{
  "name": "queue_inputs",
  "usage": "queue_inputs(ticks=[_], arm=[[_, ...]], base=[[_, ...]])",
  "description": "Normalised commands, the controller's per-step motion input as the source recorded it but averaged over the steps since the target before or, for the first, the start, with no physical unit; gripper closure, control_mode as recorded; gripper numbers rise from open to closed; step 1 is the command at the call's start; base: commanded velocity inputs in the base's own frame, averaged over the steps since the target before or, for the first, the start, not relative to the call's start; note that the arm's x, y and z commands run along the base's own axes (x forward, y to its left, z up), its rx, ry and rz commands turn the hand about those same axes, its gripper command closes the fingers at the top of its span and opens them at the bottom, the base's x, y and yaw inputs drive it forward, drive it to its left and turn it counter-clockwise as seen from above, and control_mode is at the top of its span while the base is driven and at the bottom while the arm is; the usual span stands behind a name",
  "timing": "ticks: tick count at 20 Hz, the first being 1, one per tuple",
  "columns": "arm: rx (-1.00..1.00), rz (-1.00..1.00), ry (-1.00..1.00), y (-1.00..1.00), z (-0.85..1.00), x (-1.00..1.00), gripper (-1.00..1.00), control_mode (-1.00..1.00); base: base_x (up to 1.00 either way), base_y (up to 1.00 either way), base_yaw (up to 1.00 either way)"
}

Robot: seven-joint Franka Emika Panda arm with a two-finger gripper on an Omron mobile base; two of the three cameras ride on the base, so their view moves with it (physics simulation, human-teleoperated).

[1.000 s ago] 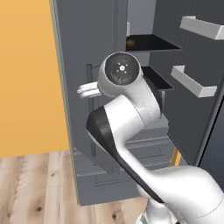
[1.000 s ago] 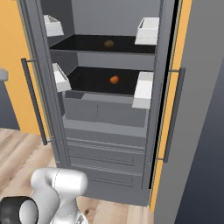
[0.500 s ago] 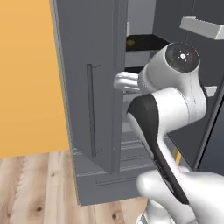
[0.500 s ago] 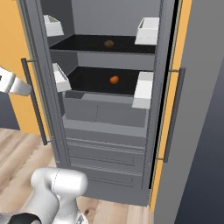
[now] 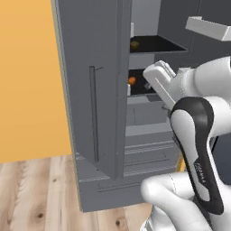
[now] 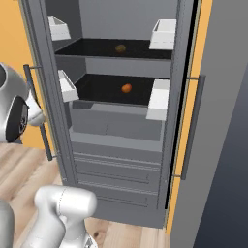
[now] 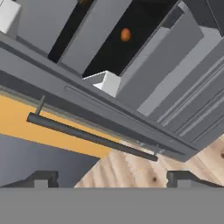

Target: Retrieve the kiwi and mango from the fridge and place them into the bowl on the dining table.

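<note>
Left base view: fridge (image 5: 103, 90) stands open, mango (image 5: 131, 80) on the lower black shelf, kiwi (image 5: 134, 44) on the shelf above. My arm's white hand sits just in front of the opening, beside the left door edge. A second ago the arm was lower and further left, against the door; now it has swung right and up toward the shelves.

Right base view: kiwi (image 6: 120, 48) mid upper shelf, mango (image 6: 126, 88) mid lower shelf, well apart from the white door bins (image 6: 158, 99). Fruit and doors unchanged from before.

Hand view: gripper (image 7: 113, 178) spread wide, nothing between the tips; it was shut a second ago. Door handle (image 7: 89, 137) runs across just ahead, mango (image 7: 125, 34) beyond on the dark shelf.

Judgement: both fruits look light, smooth, rounded, likely to roll. I'd close across the short axis at the middle, gently, mango first since it's nearer the hand.
</note>
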Motion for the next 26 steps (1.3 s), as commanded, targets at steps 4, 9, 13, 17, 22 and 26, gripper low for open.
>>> queue_inputs(ticks=[4, 9, 13, 17, 22, 26], arm=[[0.46, 0.02, 0.09, -0.32, 0.13, 0.00, -1.00, -1.00], [0.25, 0.08, 0.02, -0.23, -0.01, 0.03, -1.00, -1.00], [0.11, 0.01, -0.10, 0.01, -0.09, 0.24, -1.00, -1.00], [0.12, 0.00, -0.02, 0.00, 0.01, 0.34, -1.00, -1.00], [0.05, -0.04, 0.08, 0.00, 0.13, 0.47, -1.00, -1.00], [0.02, -0.03, 0.15, 0.00, 0.21, 0.56, -1.00, -1.00]], base=[[0.00, 0.00, 0.00], [0.00, 0.00, 0.00], [0.00, 0.00, 0.00], [0.00, 0.00, 0.00], [0.00, 0.00, 0.00], [0.00, 0.00, 0.00]])
